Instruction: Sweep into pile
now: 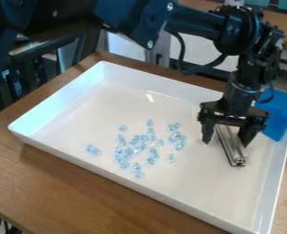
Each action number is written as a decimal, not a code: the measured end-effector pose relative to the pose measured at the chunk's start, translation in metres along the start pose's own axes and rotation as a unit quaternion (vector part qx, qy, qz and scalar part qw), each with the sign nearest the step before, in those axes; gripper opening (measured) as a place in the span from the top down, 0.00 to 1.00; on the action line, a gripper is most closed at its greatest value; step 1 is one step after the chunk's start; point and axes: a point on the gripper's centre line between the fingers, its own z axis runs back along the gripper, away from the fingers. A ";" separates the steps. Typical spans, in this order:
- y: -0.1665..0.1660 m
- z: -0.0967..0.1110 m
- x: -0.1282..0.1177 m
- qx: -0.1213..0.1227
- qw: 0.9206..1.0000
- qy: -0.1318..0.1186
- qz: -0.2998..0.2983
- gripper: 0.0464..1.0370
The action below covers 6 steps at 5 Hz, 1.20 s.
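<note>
Glassy crystals (178,136) dot the smooth tray (170,183), fingers (207,132) spread astride a grooved metal bar (232,148).

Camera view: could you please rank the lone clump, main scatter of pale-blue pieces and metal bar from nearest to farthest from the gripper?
1. Metal bar, directly at the gripper
2. Main scatter, mid-tray
3. Lone clump, at the picture's left

Bright, soft light fills the white rectangular plastic tray (201,187); a small glare streak (150,97) marks its floor.
</note>
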 end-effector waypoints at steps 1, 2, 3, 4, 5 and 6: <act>0.000 -0.002 -0.003 -0.009 1.000 0.003 -0.007 0.38; 0.009 -0.002 -0.011 -0.011 1.000 0.010 -0.017 0.65; 0.018 -0.003 -0.014 -0.014 1.000 0.017 -0.019 0.66; 0.032 -0.006 -0.014 -0.017 0.999 0.024 -0.019 0.66; 0.043 -0.008 -0.017 -0.025 0.999 0.034 -0.007 0.66; 0.057 -0.009 -0.020 -0.030 0.999 0.037 0.005 0.66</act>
